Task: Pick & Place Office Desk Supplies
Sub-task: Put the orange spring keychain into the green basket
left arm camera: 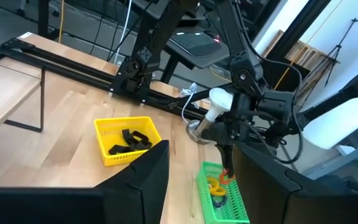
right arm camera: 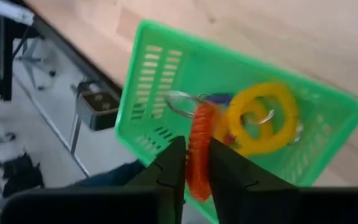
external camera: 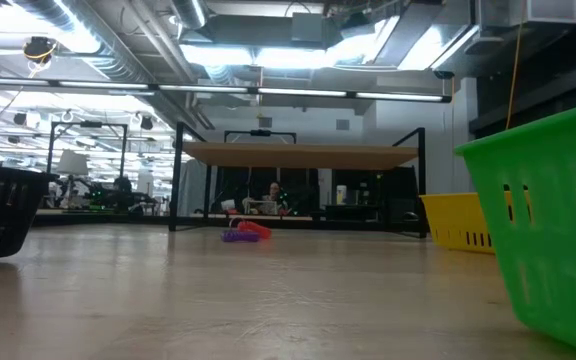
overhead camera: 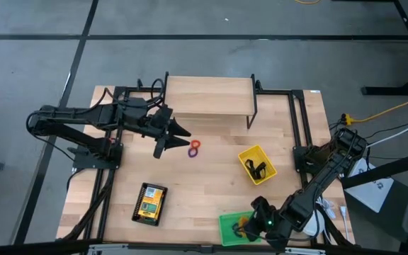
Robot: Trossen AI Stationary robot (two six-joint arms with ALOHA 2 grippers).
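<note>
My right tool hangs over the green bin, its fingers pinching an orange ring that dangles lengthwise straight down above the yellow ring already inside. My left tool, fingers apart and empty, sits nearer the purple and red rings on the bench.
</note>
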